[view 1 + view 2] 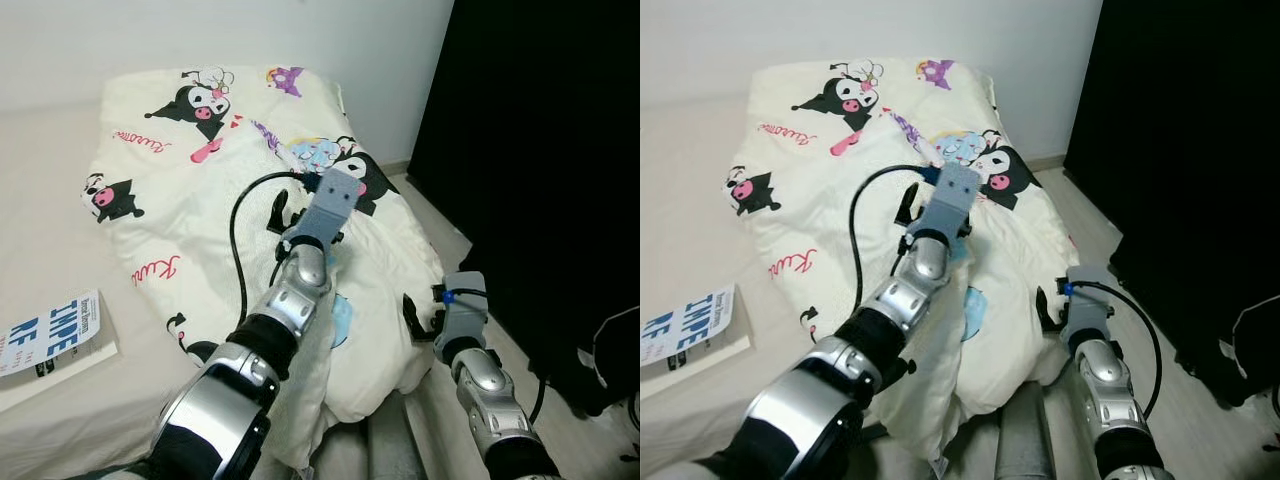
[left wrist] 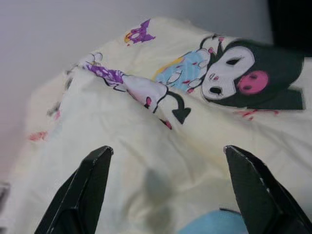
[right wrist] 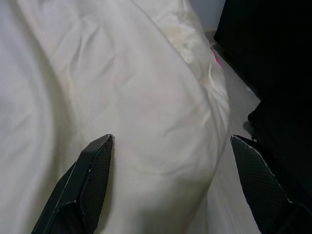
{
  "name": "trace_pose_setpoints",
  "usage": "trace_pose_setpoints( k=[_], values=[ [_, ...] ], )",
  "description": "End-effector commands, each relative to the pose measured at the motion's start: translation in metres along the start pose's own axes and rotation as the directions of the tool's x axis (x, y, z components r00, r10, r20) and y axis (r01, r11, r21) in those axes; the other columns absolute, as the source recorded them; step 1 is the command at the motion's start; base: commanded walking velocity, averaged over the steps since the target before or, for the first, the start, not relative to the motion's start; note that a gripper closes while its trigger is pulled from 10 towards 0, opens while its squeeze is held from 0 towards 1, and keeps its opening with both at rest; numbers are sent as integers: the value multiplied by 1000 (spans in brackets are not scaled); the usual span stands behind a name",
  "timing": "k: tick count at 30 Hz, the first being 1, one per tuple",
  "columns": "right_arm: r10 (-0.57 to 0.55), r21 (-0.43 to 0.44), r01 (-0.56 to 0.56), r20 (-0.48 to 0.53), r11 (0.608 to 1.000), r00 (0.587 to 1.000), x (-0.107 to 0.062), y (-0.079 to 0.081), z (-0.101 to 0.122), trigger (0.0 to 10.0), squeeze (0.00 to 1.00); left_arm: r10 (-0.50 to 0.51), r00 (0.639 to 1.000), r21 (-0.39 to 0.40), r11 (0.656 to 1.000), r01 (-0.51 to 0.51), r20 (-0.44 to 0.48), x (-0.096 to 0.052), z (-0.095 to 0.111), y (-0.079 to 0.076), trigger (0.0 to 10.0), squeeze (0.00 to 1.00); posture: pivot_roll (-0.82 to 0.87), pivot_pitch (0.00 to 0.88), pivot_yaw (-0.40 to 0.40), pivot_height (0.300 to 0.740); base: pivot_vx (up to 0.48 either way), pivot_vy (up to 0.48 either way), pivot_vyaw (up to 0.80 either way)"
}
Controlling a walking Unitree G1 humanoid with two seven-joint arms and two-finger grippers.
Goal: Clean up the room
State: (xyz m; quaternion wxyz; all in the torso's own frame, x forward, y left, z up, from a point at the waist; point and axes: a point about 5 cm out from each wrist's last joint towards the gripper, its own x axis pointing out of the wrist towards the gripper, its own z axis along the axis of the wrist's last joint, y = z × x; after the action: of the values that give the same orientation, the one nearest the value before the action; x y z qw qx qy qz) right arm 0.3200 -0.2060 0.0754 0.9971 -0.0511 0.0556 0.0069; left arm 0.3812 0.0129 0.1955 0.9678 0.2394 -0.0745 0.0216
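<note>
A cream duvet [image 1: 190, 190] printed with black and pink cartoon figures lies rumpled across the bed, and its near corner hangs over the bed's edge. My left gripper [image 2: 166, 151] is stretched out over the middle of the duvet, well above the fabric. It is open, with nothing between its fingers [image 2: 83, 190]. My right gripper [image 3: 171, 140] is low at the duvet's hanging right edge, also open and holding nothing. In the left eye view the left gripper [image 1: 300, 225] is ahead of centre and the right gripper [image 1: 425, 318] is nearer, to the right.
A book [image 1: 50, 335] with blue lettering lies on the bare mattress [image 1: 40, 200] at the near left. A tall black surface [image 1: 540, 150] stands close on the right, with a narrow strip of floor [image 1: 440, 225] between it and the bed. The white wall [image 1: 300, 40] is behind the bed.
</note>
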Motion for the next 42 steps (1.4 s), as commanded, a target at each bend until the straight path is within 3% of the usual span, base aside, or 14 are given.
trace_pose_setpoints(
  k=[1,6,15,16,17,18,25,31,34,35,36,37,41,42],
  values=[
    [10,-13,-10,0,1000,1000,-3,3,-3,10000,0,-25,999,112,993,29,-32,-3,-7,-9,10000,0,-256,147,36,481,0,0,0],
    [8,-14,-8,3,1000,1000,-4,2,-2,10000,0,-26,995,176,983,42,-95,-6,-20,-13,10000,0,-265,149,39,481,0,0,0],
    [5,-16,-5,7,1000,1000,-5,1,-1,10000,0,5,980,199,979,35,-200,-7,-45,-6,10000,0,-273,152,38,481,0,0,0],
    [6,-16,-6,9,1000,1000,-5,1,-1,10000,0,10,976,197,980,34,-219,-6,-49,-2,6706,0,-274,153,36,481,0,0,0],
    [6,-16,-6,9,1000,1000,-5,1,-1,10000,0,10,976,197,980,34,-219,-6,-49,-2,6706,0,-274,153,36,481,0,0,0],
    [8,-16,-8,11,1000,1000,-5,2,0,10000,0,-1,965,175,983,48,-261,-6,-55,1,0,0,-275,151,35,481,0,0,0],
    [8,-19,-8,21,1000,1000,-4,0,4,10000,0,-83,899,60,991,120,-430,-13,-83,3,0,0,-282,151,31,481,0,0,0],
    [11,-22,-10,24,1000,1000,-3,0,6,10000,0,-18,907,98,993,65,-422,-5,-87,23,0,0,-277,147,24,481,0,0,0],
    [17,-24,-16,25,1000,1000,-3,1,7,10000,0,86,935,235,972,-2,-345,8,-81,51,0,0,-266,143,19,481,0,0,0],
    [17,-24,-16,25,1000,1000,-3,1,7,10000,0,86,935,235,972,-2,-345,8,-81,51,0,0,-266,143,19,481,0,0,0],
    [20,-24,-20,25,1000,999,-2,1,7,10000,0,169,947,361,930,-62,-273,17,-77,76,0,0,-257,141,18,481,0,0,0],
    [23,-24,-23,26,999,999,-1,2,8,10000,0,199,948,421,903,-79,-247,21,-77,88,0,0,-254,141,17,481,0,0,0],
    [27,-24,-26,25,999,999,-1,3,8,10000,0,223,946,468,879,-91,-235,23,-78,98,0,0,-252,141,17,481,0,0,0],
    [33,-24,-33,22,999,999,-1,4,8,10000,0,241,939,554,830,-68,-246,23,-86,116,0,0,-239,139,13,481,0,0,0]
  ],
)
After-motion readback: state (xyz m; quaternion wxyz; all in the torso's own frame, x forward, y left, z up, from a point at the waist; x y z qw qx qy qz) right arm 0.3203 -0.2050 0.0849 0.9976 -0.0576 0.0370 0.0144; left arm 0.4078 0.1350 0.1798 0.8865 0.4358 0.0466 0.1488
